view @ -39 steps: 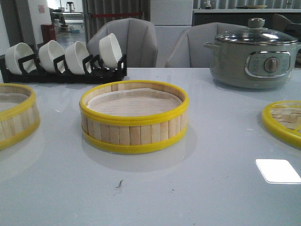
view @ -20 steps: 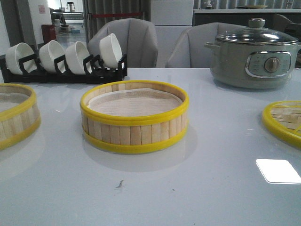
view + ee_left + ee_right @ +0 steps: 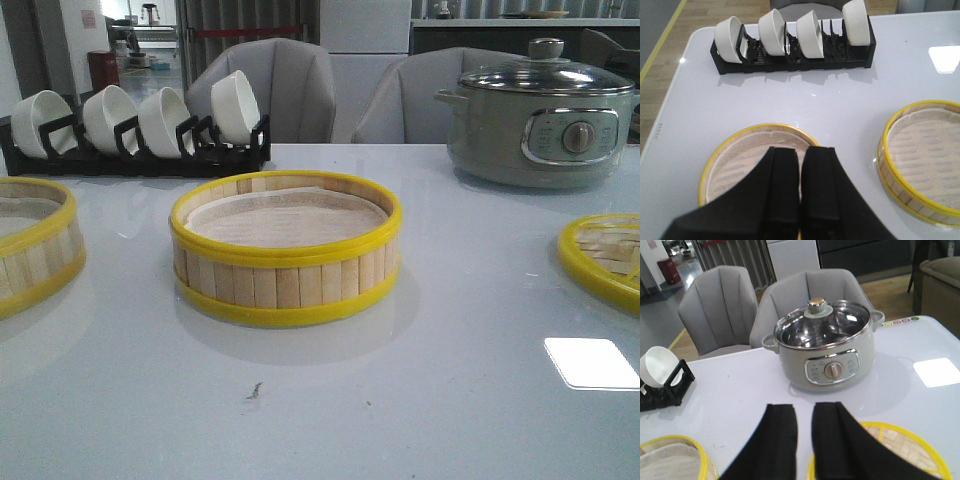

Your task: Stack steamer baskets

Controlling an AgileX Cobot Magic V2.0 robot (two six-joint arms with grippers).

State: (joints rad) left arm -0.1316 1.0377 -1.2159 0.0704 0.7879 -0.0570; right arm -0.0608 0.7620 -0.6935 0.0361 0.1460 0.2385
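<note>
One steamer basket (image 3: 285, 250) with a white liner stands at the table's middle. It also shows in the left wrist view as the steamer basket (image 3: 925, 150). A second steamer basket (image 3: 30, 245) sits at the left edge, and my left gripper (image 3: 801, 150) hangs above this basket (image 3: 735, 160), slightly open and holding nothing. The woven lid (image 3: 605, 255) lies at the right. My right gripper (image 3: 804, 407) hovers over the near-left side of the lid (image 3: 900, 445), its fingers a narrow gap apart and empty. Neither gripper shows in the front view.
A black rack with white bowls (image 3: 135, 130) stands at the back left. A grey-green electric pot with a glass lid (image 3: 540, 120) stands at the back right. Grey chairs are behind the table. A bright light patch (image 3: 592, 362) lies on the tabletop at the front right.
</note>
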